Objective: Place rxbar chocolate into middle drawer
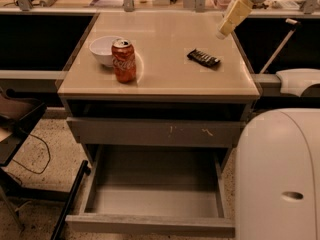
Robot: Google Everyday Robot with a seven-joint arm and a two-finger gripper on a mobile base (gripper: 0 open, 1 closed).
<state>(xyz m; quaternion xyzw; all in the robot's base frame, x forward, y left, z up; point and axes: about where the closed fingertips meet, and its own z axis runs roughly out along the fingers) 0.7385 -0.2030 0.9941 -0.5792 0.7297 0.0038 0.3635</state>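
Lab workspace: drawer cabinet [165, 31], cluttered bench [80, 0], gripper [224, 31] above cabinet's far-right corner.

1 red cola can [123, 60] stands upright on left part of tan surface [170, 81], w/ 1 white bowl [101, 50] just beside it on its far-left side. Below surface: grey drawer front [125, 132] w/ pale scratch marks. Dark chair [15, 115] & thin black cable [39, 160] on speckled floor [55, 134] at left. Gripper [222, 33] hangs over surface's far-right corner.

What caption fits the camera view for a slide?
Gripper hovers over the cabinet top's far corner, apart from the rxbar chocolate lying there; middle drawer stands open below.
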